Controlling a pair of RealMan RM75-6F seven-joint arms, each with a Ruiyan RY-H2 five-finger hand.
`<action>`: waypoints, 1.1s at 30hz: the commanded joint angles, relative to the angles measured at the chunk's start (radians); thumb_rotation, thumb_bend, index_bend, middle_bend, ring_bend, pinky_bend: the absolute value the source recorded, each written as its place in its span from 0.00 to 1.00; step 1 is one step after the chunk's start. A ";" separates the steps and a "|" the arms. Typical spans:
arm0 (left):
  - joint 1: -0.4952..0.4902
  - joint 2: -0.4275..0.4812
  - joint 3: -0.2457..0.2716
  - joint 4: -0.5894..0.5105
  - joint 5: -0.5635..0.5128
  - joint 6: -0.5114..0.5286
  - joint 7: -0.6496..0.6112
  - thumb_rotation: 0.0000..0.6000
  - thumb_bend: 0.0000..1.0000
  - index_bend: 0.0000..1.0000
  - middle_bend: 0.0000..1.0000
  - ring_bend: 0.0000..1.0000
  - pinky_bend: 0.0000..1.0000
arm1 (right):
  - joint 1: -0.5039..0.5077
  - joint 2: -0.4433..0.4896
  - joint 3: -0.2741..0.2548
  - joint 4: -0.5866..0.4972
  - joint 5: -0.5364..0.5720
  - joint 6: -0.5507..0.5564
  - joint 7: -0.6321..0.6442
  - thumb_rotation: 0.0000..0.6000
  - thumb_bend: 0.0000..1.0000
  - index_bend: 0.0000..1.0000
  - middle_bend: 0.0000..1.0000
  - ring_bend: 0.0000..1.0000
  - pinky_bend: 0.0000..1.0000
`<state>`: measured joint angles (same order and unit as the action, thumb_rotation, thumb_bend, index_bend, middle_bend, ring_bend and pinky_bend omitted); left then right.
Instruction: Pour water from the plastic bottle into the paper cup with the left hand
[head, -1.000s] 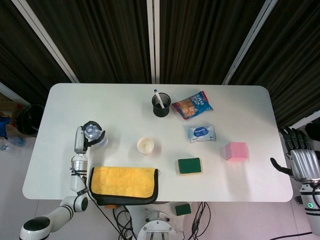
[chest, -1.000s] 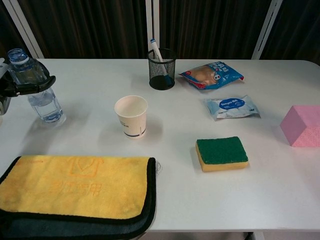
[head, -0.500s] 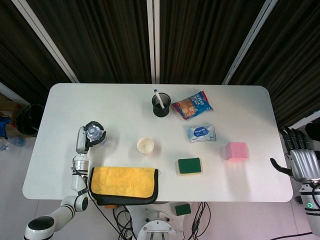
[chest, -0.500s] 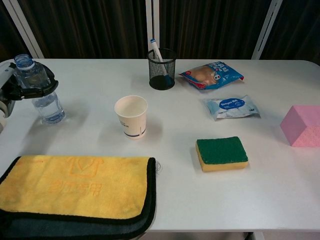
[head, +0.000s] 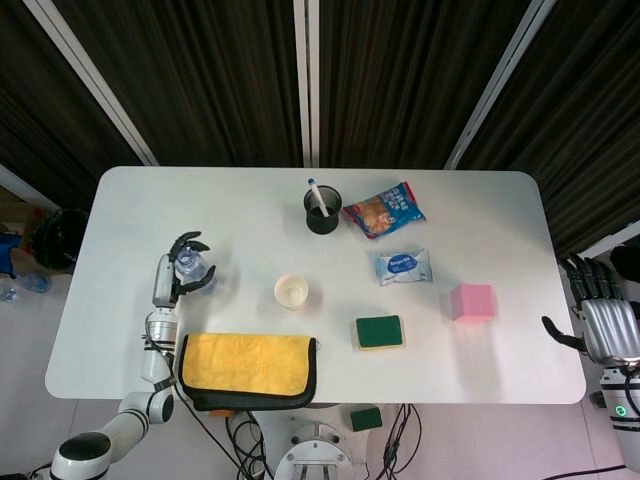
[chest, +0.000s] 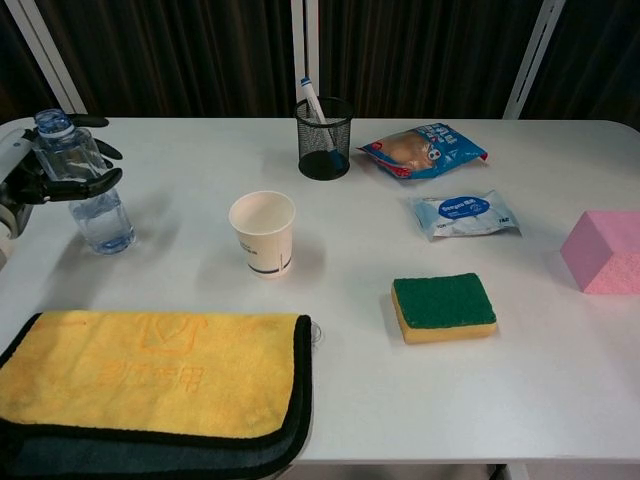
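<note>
While the bottle (chest: 85, 186) stands upright at the left edge of the chest view, its long axis is vertical and its blue-ringed neck points straight up. Water fills only its lower part. The left hand (chest: 45, 175) sits around the bottle's upper half with its fingers (chest: 92, 180) spread and curved to either side of the plastic; whether they press on it or stand just off it cannot be told. In the head view the same hand (head: 180, 275) shows at the left middle of the table (head: 500, 250), fingers fanned about the bottle (head: 189, 266).

Near the centre of the chest view stands the cup (chest: 263, 232), upright, mouth up, its white inside showing no water. It is well apart from the bottle, to the right of it. Behind the cup, in the upper middle, a black mesh holder (chest: 324, 138) holds one pen (chest: 315, 109) leaning left.

A snack bag (chest: 423, 148) and a wipes pack (chest: 465, 214) lie at the upper right, a pink block (chest: 603, 250) at the right edge, a green sponge (chest: 444, 306) at lower centre, and a yellow cloth (chest: 150, 385) fills the lower left.

Off the table's right edge in the head view, the right hand (head: 600, 315) hangs with fingers loosely apart, holding nothing.
</note>
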<state>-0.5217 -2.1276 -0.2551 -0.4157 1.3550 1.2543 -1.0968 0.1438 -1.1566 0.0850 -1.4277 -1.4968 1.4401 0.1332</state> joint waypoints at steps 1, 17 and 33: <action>0.005 -0.004 0.000 0.010 0.001 0.018 -0.002 1.00 0.19 0.09 0.27 0.20 0.27 | -0.001 0.001 0.001 -0.001 0.000 0.002 0.000 0.97 0.24 0.00 0.00 0.00 0.00; 0.137 0.160 0.084 -0.193 0.059 0.126 0.022 1.00 0.08 0.00 0.03 0.00 0.15 | -0.007 0.005 0.005 -0.008 -0.003 0.020 0.001 0.97 0.24 0.00 0.00 0.00 0.00; 0.369 0.747 0.275 -0.883 0.167 0.255 0.470 0.99 0.07 0.06 0.08 0.00 0.16 | -0.005 0.012 -0.012 -0.026 -0.032 0.017 -0.019 0.98 0.22 0.00 0.00 0.00 0.00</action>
<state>-0.2071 -1.5391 -0.0651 -1.1462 1.4693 1.4998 -0.8722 0.1357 -1.1463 0.0787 -1.4519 -1.5229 1.4642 0.1169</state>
